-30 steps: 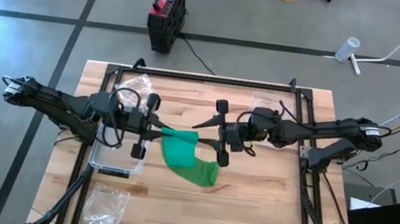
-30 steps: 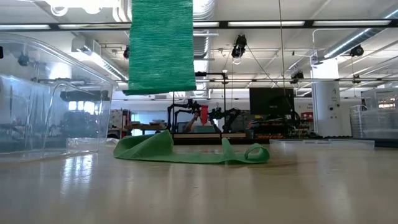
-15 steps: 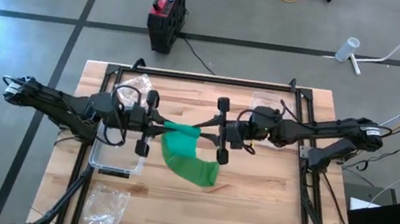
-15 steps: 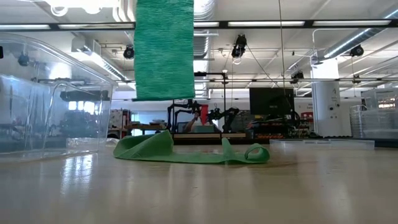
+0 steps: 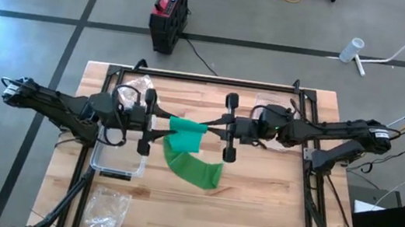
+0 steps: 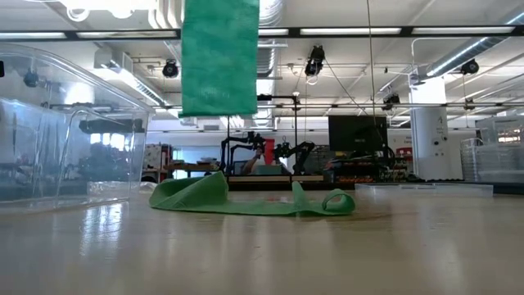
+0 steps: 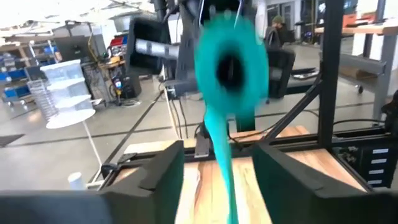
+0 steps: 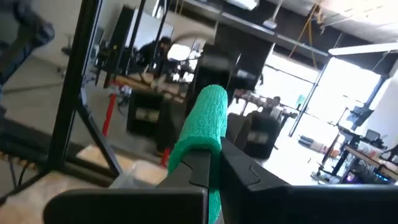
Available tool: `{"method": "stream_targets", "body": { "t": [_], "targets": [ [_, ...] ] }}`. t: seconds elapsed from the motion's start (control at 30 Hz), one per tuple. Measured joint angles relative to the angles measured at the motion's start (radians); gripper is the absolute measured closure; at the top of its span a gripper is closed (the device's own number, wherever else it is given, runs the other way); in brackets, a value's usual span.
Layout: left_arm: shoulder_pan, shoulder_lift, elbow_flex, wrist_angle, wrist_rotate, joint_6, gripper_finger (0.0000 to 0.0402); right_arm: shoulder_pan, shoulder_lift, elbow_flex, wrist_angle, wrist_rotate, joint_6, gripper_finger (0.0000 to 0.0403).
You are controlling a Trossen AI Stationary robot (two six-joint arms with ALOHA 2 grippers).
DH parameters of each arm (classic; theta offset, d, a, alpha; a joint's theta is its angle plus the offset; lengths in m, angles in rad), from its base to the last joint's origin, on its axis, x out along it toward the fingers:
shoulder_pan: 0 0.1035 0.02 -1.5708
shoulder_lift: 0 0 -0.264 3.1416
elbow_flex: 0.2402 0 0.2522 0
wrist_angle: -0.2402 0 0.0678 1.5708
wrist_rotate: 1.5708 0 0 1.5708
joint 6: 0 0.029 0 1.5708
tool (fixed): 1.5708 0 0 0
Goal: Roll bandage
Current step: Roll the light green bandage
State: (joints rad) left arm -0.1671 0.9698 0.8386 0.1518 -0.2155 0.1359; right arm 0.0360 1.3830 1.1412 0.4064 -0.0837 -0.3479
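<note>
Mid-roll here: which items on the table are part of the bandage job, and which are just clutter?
In the job:
green bandage, its rolled end raised between both grippers
right gripper, shut on the roll
left gripper, open

Lying about:
clear plastic container
crumpled plastic bag

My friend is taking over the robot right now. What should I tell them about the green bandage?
Right gripper: shut on the green bandage roll, held up in the air over the middle of the table.
Left gripper: open, facing the roll's other end, not gripping it.
Loose tail: hangs down from the roll and ends in the air above the wood.
Done: part of the bandage is wound into a roll.
Left: wind up the loose tail.
</note>
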Motion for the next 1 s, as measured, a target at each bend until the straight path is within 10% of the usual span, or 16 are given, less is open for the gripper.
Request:
{"method": "stream_targets", "body": {
  "t": [0.5,0.83,1.0],
  "targets": [
    [0.028,0.190,-0.005,0.118,0.004,-0.016,0.0175,-0.002,-0.024,0.000,0.005,-0.055,0.049,0.0399],
    [0.022,0.217,-0.005,0.109,0.028,-0.020,0.0382,-0.021,-0.072,0.000,-0.063,-0.013,0.035,0.0400],
    [0.008,0.206,-0.005,0.109,0.080,-0.026,0.0393,-0.053,-0.085,0.000,-0.095,0.010,0.030,0.0400]
  ]
}}
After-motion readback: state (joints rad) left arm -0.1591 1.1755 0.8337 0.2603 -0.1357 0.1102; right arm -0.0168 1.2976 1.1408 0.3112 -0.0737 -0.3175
